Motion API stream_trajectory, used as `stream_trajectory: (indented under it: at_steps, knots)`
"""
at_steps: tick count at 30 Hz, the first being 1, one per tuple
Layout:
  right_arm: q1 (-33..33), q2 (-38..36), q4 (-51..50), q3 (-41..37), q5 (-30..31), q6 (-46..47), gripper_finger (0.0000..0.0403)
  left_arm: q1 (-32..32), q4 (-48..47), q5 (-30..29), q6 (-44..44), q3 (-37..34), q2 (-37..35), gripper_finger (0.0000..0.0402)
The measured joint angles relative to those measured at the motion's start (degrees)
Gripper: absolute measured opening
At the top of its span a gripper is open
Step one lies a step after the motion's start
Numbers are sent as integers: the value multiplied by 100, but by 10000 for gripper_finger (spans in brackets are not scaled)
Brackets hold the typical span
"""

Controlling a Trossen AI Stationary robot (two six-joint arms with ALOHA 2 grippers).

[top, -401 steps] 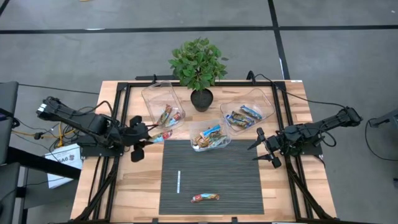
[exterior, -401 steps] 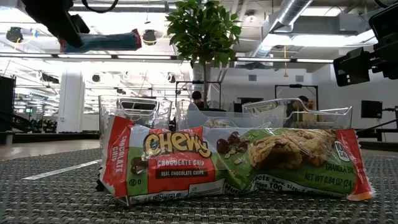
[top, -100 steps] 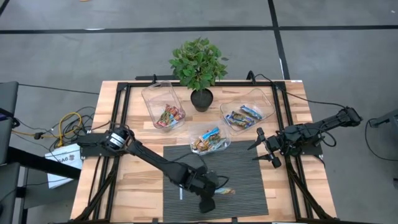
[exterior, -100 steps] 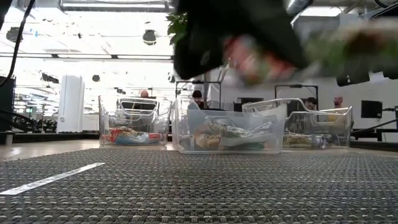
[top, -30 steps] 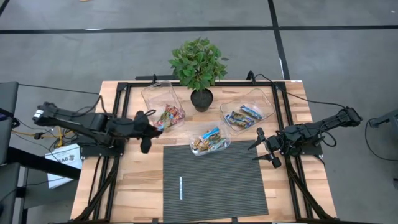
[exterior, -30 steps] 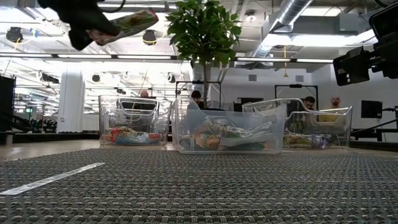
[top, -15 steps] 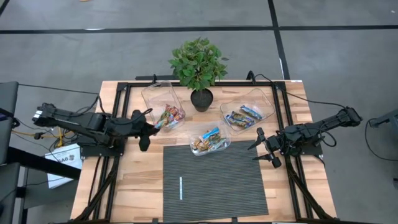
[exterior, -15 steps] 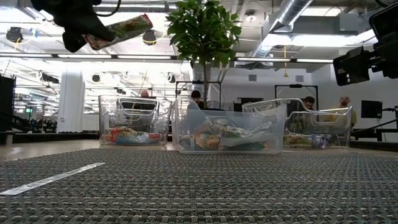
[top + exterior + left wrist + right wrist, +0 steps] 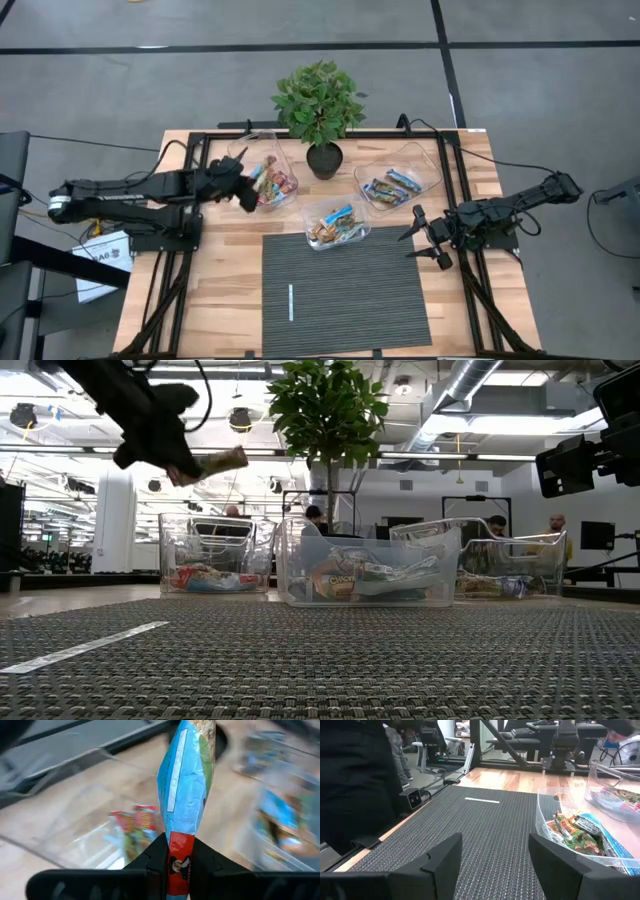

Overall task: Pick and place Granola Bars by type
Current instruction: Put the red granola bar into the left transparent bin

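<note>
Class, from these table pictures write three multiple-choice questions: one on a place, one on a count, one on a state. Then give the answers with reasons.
1. Where is the left end effector?
A. over the left bin
B. on the mat
C. beside the right bin

2. How many clear bins are on the table?
A. two
B. three
C. five

3. What is the right end effector doing?
A. gripping a bar
B. waiting open and empty
C. resting in a bin

Answers: 1 A, the high view shows it above the left bin, shut on a granola bar. 2 B, the left, middle bin and right bin. 3 B, its fingers stand apart with nothing between.
</note>
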Motion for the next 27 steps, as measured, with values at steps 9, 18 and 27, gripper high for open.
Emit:
stream_trajectory:
  at_steps: [9, 18, 27]
  knots:
    - [1, 0, 0, -1, 2, 0, 221, 1463, 47, -1, 343, 384, 536, 38]
    - [1, 1, 0, -1, 1, 0, 221, 1794, 114, -7, 413, 538, 898, 38]
    - [0, -1, 0, -2, 0, 0, 221, 1833, 140, 60, 389, 542, 1273, 38]
